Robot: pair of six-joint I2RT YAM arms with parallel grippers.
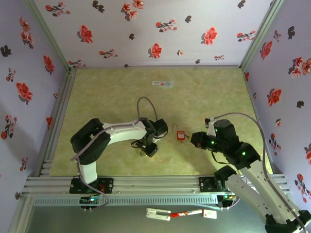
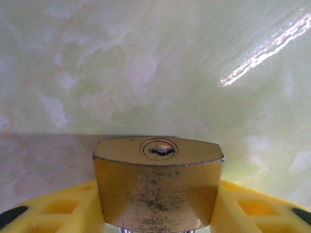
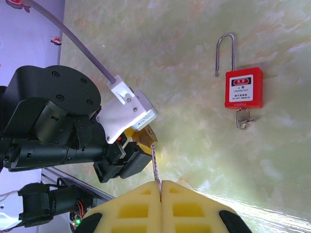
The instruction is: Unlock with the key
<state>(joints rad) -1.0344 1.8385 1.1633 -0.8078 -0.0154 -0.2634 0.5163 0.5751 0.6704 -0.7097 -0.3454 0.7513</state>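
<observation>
A worn brass padlock point(image 2: 158, 187) sits between the yellow fingers point(image 2: 58, 211) of my left gripper point(image 2: 158, 196), which is closing on its sides. Its keyhole point(image 2: 159, 150) faces away from the wrist, and the shackle is hidden below the frame edge. My right gripper point(image 3: 160, 187) is shut on a thin key point(image 3: 155, 165) whose blade sticks out toward the brass padlock point(image 3: 145, 136). In the top view the left gripper point(image 1: 151, 148) and the right gripper point(image 1: 194, 140) stand apart near the table's front, facing each other.
A red padlock point(image 1: 181, 135) lies flat on the table between the two grippers, its silver shackle point(image 3: 225, 53) open and a small key point(image 3: 243, 118) in its bottom. A small packet point(image 1: 162, 84) lies at the back. Floral walls close in three sides.
</observation>
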